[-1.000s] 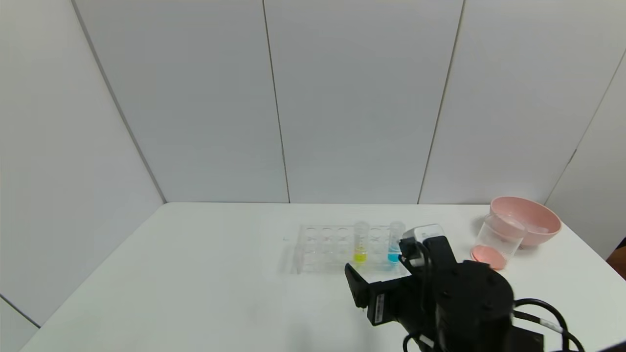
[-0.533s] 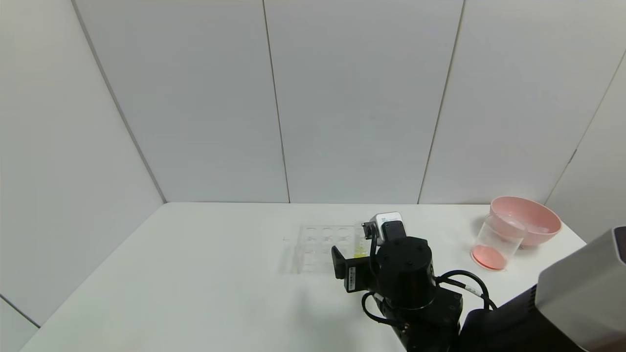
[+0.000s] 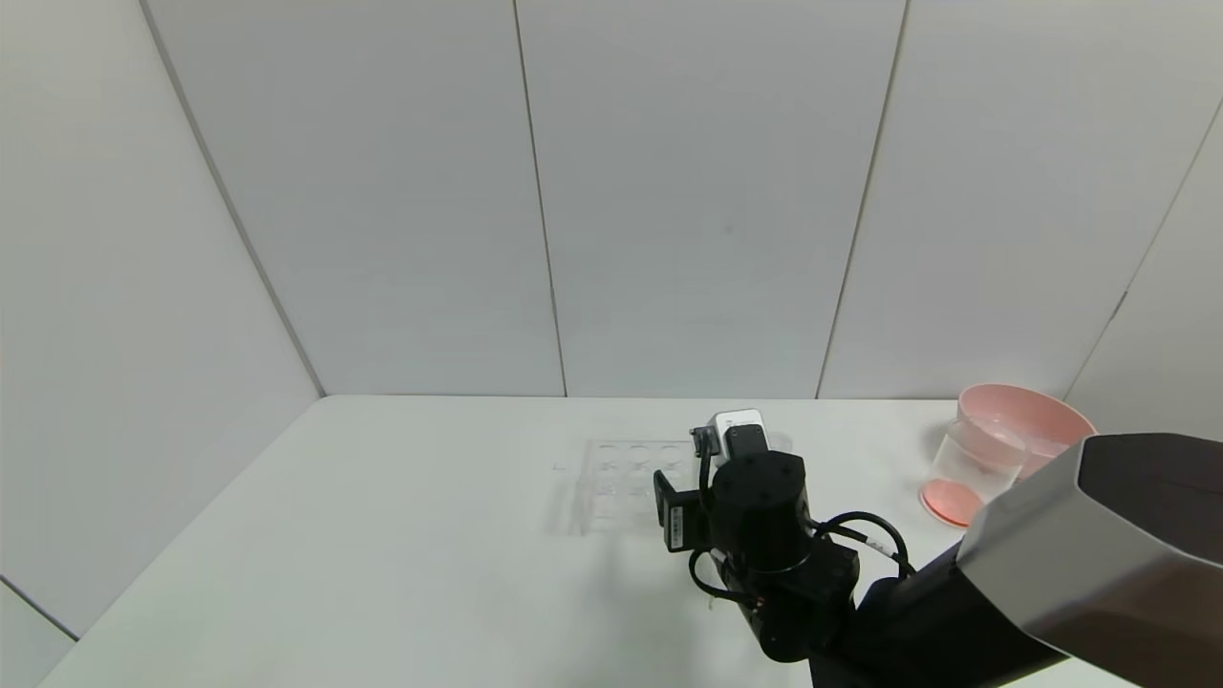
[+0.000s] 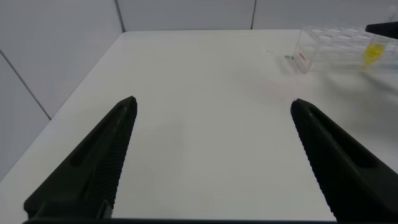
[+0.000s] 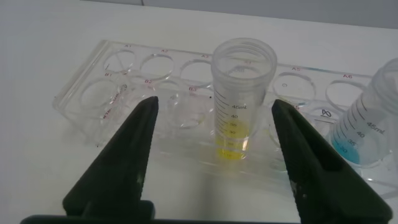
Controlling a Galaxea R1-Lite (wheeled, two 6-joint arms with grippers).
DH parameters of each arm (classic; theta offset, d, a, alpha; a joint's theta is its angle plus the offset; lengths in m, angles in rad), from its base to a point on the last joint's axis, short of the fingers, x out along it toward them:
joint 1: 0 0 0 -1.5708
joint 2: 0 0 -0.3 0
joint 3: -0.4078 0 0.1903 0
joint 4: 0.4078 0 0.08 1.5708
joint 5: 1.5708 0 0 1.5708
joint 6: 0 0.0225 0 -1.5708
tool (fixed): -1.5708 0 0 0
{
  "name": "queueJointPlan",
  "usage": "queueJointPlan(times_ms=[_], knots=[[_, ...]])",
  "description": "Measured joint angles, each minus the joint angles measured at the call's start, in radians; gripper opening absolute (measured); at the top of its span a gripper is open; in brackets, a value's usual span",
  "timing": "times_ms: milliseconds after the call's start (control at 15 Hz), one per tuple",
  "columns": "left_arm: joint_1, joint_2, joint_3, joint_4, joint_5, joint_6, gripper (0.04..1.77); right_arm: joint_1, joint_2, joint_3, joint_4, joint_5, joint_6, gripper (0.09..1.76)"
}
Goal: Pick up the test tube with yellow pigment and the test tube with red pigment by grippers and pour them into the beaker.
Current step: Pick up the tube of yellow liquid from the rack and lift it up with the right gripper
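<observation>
right gripper (image 5: 214,134) spread around the test tube with yellow pigment (image 5: 241,99) in the rack (image 5: 124,87); centre, pinch below the rim, lift straight.

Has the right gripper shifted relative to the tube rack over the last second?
Yes. The right gripper has moved leftward along the tube rack, from near the blue tube to open fingers straddling the test tube with yellow pigment.

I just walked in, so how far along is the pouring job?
Partly done, it seems: the beaker already holds reddish liquid. In hand: the right gripper, open, brackets the yellow tube standing in the rack. Left: grip, lift, pour. The left gripper hangs open over the table.
</observation>
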Motion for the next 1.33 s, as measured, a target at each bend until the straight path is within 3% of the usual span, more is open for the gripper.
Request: queueJointPlan(times_ms=[333,400,867,1333], knots=[[0.0,0.0,0.0,0.0,0.0,0.0,1.76,-0.007,0.029,-0.037,0.002,0.0,-0.002,0.72],[0.0,0.0,0.0,0.0,0.0,0.0,1.76,-0.009,0.033,-0.039,0.003,-0.001,-0.003,0.52],[0.0,0.0,0.0,0.0,0.0,0.0,1.76,-0.015,0.014,-0.06,-0.006,0.003,-0.039,0.52],[0.0,0.0,0.0,0.0,0.0,0.0,1.76,-0.014,-0.109,-0.085,-0.003,0.033,-0.071,0.52]])
